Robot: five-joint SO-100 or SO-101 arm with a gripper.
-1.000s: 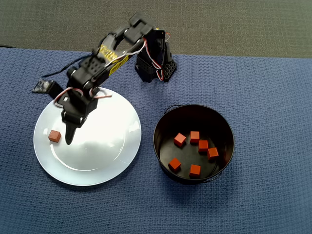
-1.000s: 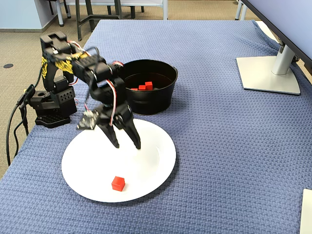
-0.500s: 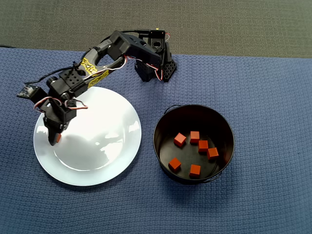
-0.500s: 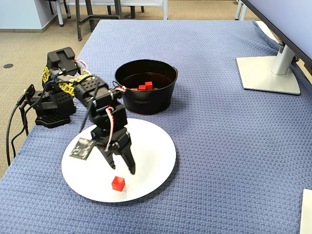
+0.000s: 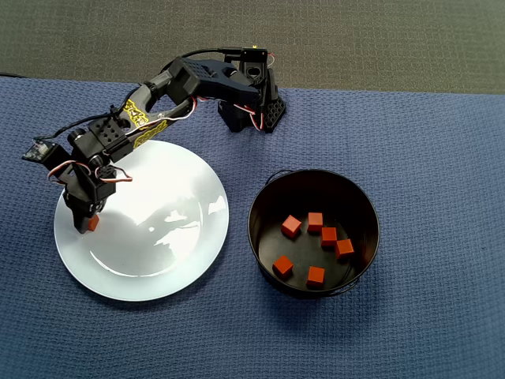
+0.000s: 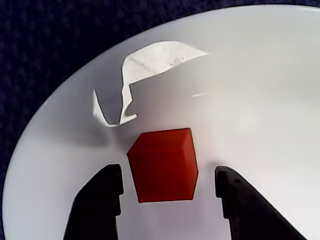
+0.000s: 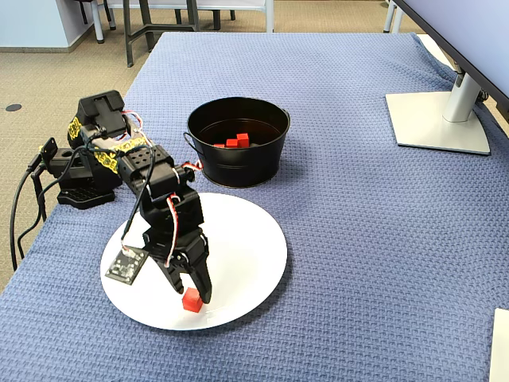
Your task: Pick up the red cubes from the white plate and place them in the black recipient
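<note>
Seven red cubes were in sight in the overhead view: six lay inside the black recipient (image 5: 313, 234) and one remained on the white plate (image 5: 166, 229).

The six in the pot sat loosely on its floor: one (image 5: 291, 227) toward the left, one (image 5: 315, 222) beside it, two more (image 5: 329, 235) (image 5: 344, 248) trailing to the right, and two (image 5: 282, 266) (image 5: 316, 275) nearer the bottom wall. In the fixed view only a few of them (image 7: 237, 141) showed above the pot's (image 7: 237, 167) rim.

The single cube on the plate (image 6: 163, 165) rested near the plate's (image 6: 260, 100) left rim as the overhead view showed it, on the side toward the desk's left edge. The gripper (image 6: 167, 187) stood over it with its jaws spread, one black finger (image 6: 102, 195) on each side of the cube and a gap visible between cube and finger on both sides, so nothing was pinched. In the fixed view the gripper (image 7: 196, 293) pointed down at the cube (image 7: 191, 300), which sat on the plate (image 7: 246, 239) by the fingertips.

One plate and one pot lay side by side on the blue cloth (image 5: 426, 158), close but not touching. A monitor stand (image 7: 439, 118) stood toward the desk's far right corner in the fixed view.
</note>
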